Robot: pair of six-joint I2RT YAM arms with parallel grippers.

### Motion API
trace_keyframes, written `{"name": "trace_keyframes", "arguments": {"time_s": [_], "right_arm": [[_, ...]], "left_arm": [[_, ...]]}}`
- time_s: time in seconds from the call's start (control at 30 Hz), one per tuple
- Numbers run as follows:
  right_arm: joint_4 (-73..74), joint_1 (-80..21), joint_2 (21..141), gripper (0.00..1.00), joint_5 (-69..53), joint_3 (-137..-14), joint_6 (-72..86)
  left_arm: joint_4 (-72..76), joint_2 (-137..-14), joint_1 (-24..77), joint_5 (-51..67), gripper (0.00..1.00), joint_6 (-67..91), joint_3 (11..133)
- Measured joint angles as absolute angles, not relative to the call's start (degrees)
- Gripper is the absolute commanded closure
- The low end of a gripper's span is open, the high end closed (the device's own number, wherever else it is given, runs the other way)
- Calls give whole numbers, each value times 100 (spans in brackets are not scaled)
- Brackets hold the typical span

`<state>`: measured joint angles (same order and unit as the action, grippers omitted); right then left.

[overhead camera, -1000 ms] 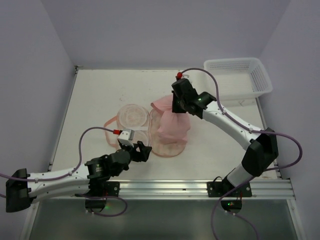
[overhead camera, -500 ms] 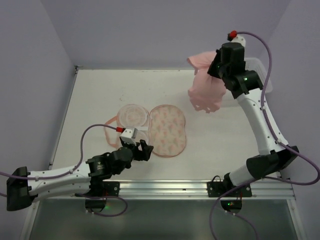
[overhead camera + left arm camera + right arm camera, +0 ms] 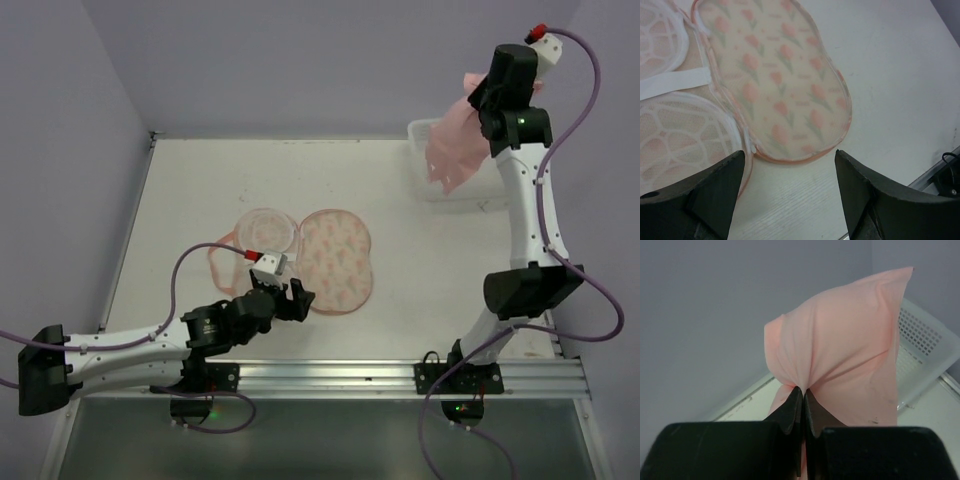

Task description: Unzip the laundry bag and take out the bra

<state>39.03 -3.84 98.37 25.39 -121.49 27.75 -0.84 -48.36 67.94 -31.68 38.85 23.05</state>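
Your right gripper point(image 3: 477, 94) is up high over the far right corner of the table point(image 3: 200, 190), w/ its jaws pinched tight on the bra point(image 3: 452, 155). In the right wrist view the fingertips point(image 3: 792, 407) meet on a fold of the plain pink fabric point(image 3: 840, 340). The rest hangs loose below, in front of the white lattice basket point(image 3: 421, 134); can't tell if it touches the basket. The laundry bag point(image 3: 335, 255) lies unzipped and spread flat mid-table, printed half to the right, mesh half to the left. Your left gripper point(image 3: 283, 297) sits just at the bag's near edge, fingers point(image 3: 720, 175) wide apart, nothing between them. The left wrist view shows the printed half point(image 3: 780, 80) right ahead
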Motion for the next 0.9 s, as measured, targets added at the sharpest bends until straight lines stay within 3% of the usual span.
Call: {"name": "trace_keyframes", "arguments": {"time_s": [0.43,0.9], "right_arm": [[3852,-252,11301,100,3583,-12717,4501],[3798,237,11653,100,4152,-12693,5839]], "left_arm": [[75,-4840,6794,-3059,23,3826,2305],[294,-4947,6794,-2919,23,3656,2305]]}}
